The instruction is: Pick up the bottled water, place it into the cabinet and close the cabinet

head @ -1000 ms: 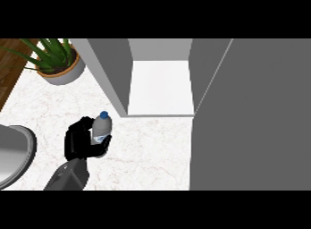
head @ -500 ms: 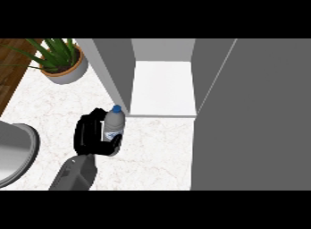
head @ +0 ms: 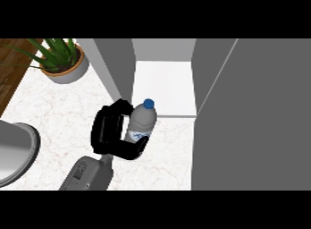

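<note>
— Looking down now, what do you see?
— I see my left hand (head: pixel 112 134) curled round the bottle (head: pixel 141 121). The bottle has a blue cap and stands up straight over the white floor (head: pixel 59 112).
— Where is it?
— Just in front of the cabinet (head: pixel 163 87), near its open front. The grey door (head: pixel 263 116) stands open at the right.
— Anything else?
— A plant (head: pixel 58 58) in a pot sits at the back left. A grey round thing (head: pixel 6 152) shows at the left edge.
</note>
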